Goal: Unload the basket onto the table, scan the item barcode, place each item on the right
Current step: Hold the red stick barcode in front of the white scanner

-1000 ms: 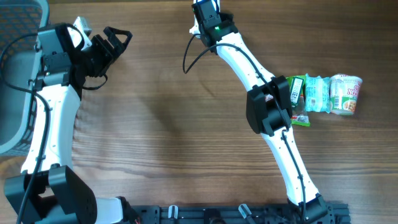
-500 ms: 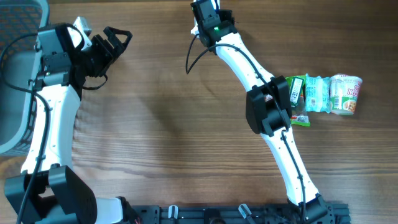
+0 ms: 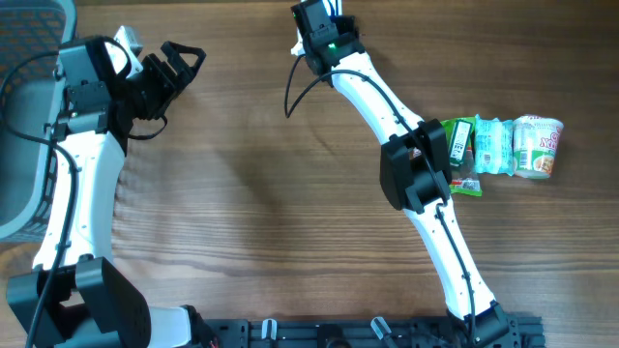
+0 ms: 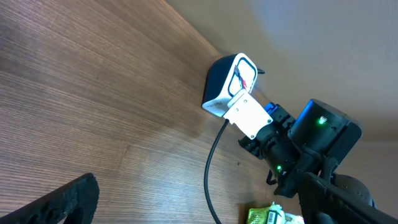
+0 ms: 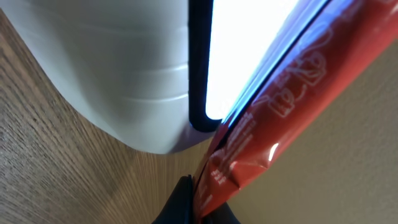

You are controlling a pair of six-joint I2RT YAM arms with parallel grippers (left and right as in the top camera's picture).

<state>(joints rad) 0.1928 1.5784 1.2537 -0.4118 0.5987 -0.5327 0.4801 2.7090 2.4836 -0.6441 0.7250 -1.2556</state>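
Overlapping green packet (image 3: 464, 138): right arm's elbow (image 3: 416, 176)

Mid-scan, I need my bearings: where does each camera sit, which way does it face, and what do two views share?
Overhead: above the table, facing straight down; both arms show, left gripper open, right gripper at the far edge.
Left wrist: raised, looking across the table to the scanner; one own finger shows.
Right wrist: close up on the scanner's lit window and the red packet; own fingertips at bottom.
Shared: both wrist views show scanner and red packet.
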